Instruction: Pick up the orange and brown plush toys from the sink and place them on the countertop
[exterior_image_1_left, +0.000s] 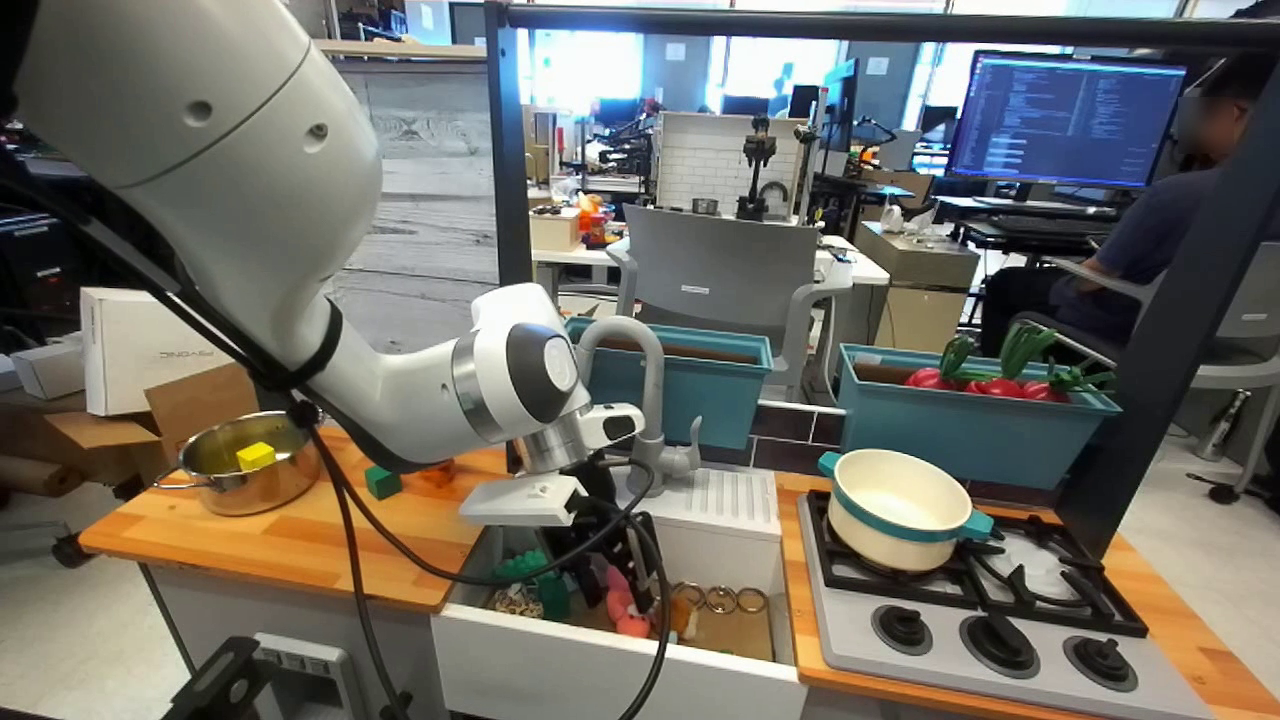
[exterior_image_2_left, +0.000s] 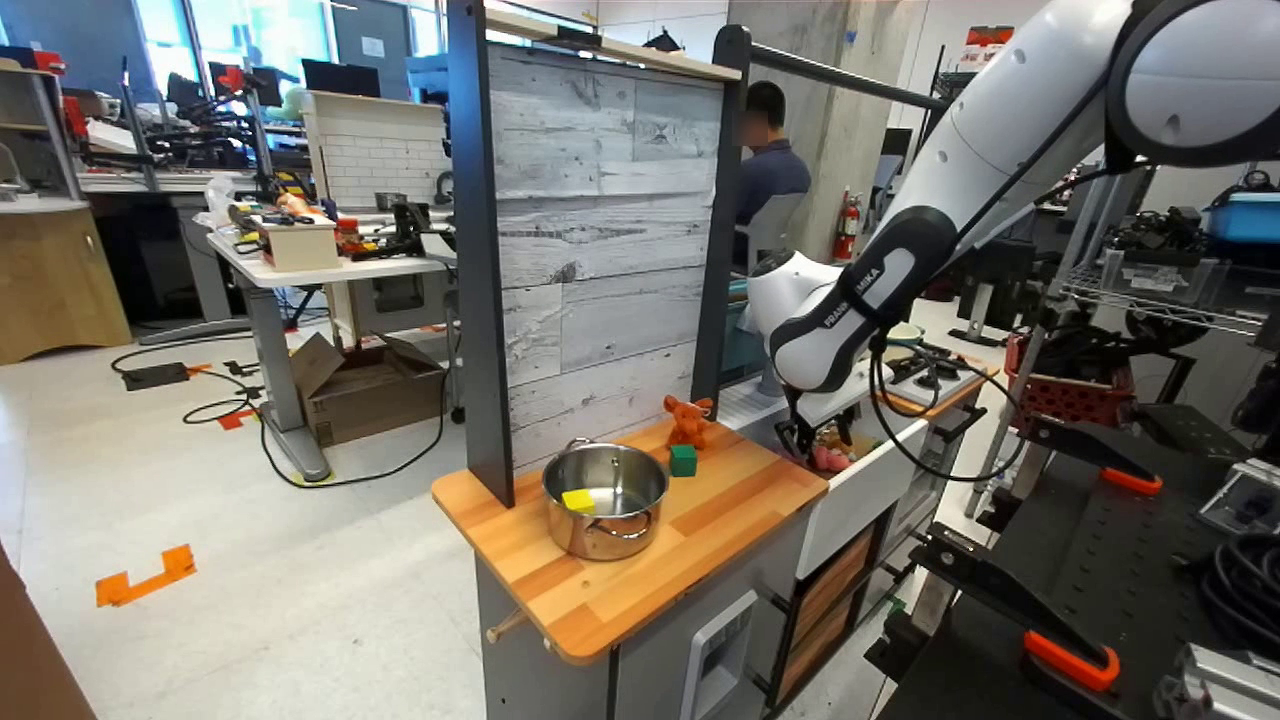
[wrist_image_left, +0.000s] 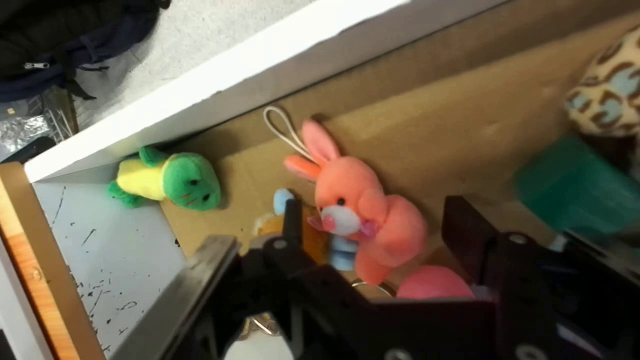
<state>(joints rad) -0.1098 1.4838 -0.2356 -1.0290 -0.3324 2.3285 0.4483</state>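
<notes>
An orange plush toy (exterior_image_2_left: 688, 422) sits on the wooden countertop (exterior_image_2_left: 740, 500); it shows small in an exterior view (exterior_image_1_left: 440, 474). An orange-brown plush toy (wrist_image_left: 315, 240) with light blue parts lies in the white sink (exterior_image_1_left: 610, 660), partly hidden by the left finger and a pink plush rabbit (wrist_image_left: 390, 230); it also shows in an exterior view (exterior_image_1_left: 682, 616). My gripper (wrist_image_left: 376, 215) is open and pointed down inside the sink, over the rabbit. In the wrist view the rabbit shows between the fingers, and the brown toy is at the left finger. I cannot tell whether a finger touches them.
A green and yellow toy (wrist_image_left: 170, 180), a green object (wrist_image_left: 575, 185), a leopard-print thing (wrist_image_left: 610, 85) and metal rings (exterior_image_1_left: 720, 600) lie in the sink. The grey faucet (exterior_image_1_left: 650, 400) stands behind. A steel pot (exterior_image_2_left: 605, 510) and green block (exterior_image_2_left: 683, 460) stand on the countertop.
</notes>
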